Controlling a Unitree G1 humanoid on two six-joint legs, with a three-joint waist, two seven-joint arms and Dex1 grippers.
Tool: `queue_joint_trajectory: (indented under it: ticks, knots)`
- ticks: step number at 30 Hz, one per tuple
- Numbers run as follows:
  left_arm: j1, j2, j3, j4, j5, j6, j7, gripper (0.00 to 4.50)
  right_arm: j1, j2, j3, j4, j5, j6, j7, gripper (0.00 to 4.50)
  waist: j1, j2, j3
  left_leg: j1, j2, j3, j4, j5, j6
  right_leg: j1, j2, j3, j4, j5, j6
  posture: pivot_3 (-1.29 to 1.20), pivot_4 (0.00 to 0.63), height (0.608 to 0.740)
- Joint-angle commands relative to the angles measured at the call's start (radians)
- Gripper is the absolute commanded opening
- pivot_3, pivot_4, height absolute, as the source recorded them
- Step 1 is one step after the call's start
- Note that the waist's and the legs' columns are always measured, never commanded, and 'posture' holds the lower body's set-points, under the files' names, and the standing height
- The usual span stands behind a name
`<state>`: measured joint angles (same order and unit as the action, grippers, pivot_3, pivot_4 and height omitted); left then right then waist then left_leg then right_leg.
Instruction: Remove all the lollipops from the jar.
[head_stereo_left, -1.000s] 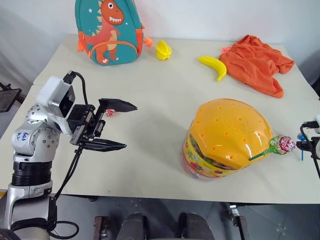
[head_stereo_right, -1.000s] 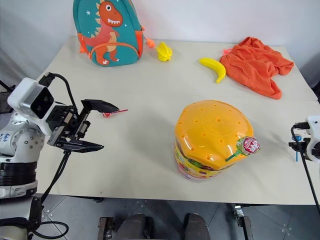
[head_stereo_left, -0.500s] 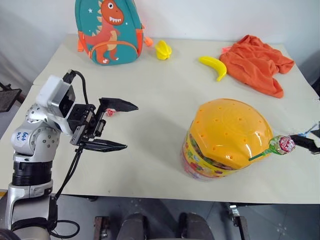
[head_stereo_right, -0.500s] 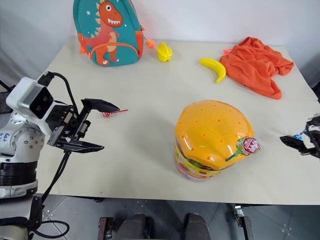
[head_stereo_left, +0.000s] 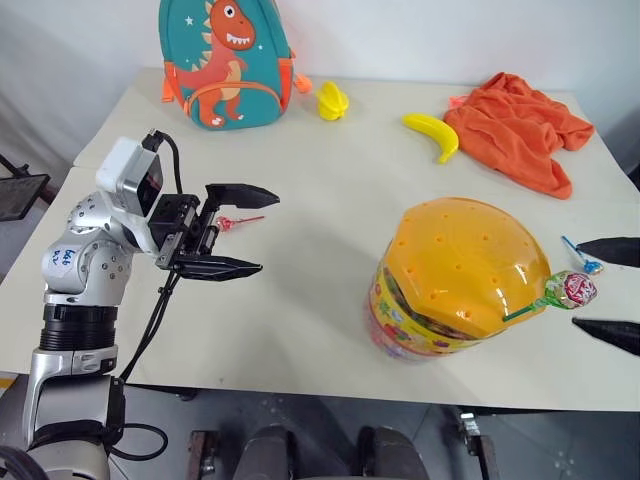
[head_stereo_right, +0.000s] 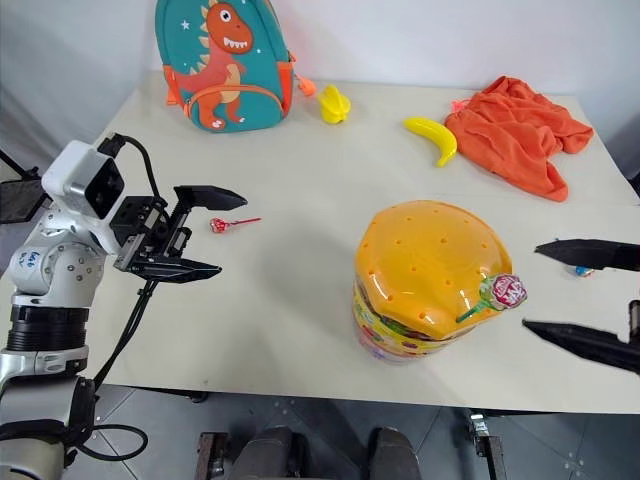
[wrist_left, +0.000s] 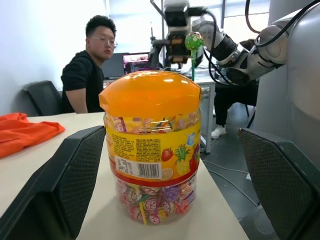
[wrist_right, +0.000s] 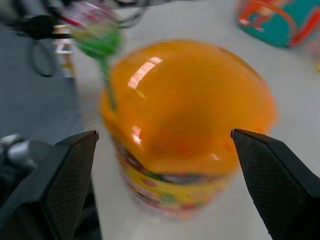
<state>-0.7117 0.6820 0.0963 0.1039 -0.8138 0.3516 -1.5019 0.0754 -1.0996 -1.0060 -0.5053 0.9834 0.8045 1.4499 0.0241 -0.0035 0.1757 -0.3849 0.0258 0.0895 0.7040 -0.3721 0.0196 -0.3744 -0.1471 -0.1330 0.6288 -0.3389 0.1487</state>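
Note:
The jar (head_stereo_left: 455, 285), a clear tub under an orange domed lid, stands at the table's front right. A lollipop (head_stereo_left: 575, 290) on a green stick pokes out of the lid's right side. My right gripper (head_stereo_left: 578, 283) is open just right of the jar, its fingers above and below that lollipop's head as seen from the head, holding nothing. A blue-stick lollipop (head_stereo_left: 580, 262) lies on the table behind it. A red-stick lollipop (head_stereo_right: 218, 225) lies by my left gripper (head_stereo_left: 266, 232), which is open, empty and pointed at the jar (wrist_left: 152, 150).
A dinosaur backpack (head_stereo_left: 225, 60), a small yellow toy (head_stereo_left: 330, 100), a yellow banana (head_stereo_left: 432, 133) and an orange cloth (head_stereo_left: 520, 125) line the back of the table (head_stereo_left: 320, 180). A person (wrist_left: 90, 75) sits beyond the table's right end.
My right gripper has opened, risen and swung in from the right edge to face the jar. The blue-stick lollipop now lies on the table. The left gripper stays where it was.

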Motion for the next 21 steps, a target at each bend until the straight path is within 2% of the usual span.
queue_joint_trajectory:
  ticks: [1,10,13,21]
  knots:
    - [-0.018,0.004,0.004,-0.006,0.001,-0.015,-0.096,4.5,-0.025,-0.019,0.009,-0.043,0.079,-0.014,0.005,4.44,0.0,0.0,0.0,0.0,0.0,0.0,0.0,0.0,0.0,0.0,0.0,0.0,0.0,0.0,0.0,0.0,0.15,0.74]
    - [-0.012,0.004,0.003,-0.018,-0.005,-0.014,-0.093,4.5,-0.067,-0.004,0.143,-0.134,0.153,-0.023,-0.111,4.44,0.002,0.0,0.0,0.0,0.0,-0.001,0.003,0.0,0.0,0.0,0.0,0.0,0.001,0.0,0.0,0.0,0.15,0.74]
    - [-0.011,0.01,0.008,-0.019,-0.002,-0.017,-0.091,4.5,-0.072,0.003,0.183,-0.155,0.162,-0.02,-0.18,3.92,0.001,0.0,0.0,-0.001,0.0,-0.001,0.003,0.0,0.0,0.0,0.0,0.0,0.002,0.0,0.0,0.0,0.15,0.74]
    - [0.001,0.016,0.019,-0.027,-0.005,-0.024,-0.088,4.5,-0.127,0.003,0.222,-0.152,0.223,-0.056,-0.249,1.22,0.001,0.0,0.0,-0.001,0.0,-0.001,0.003,0.0,0.0,0.0,0.0,0.0,0.002,0.0,0.0,0.0,0.15,0.74]
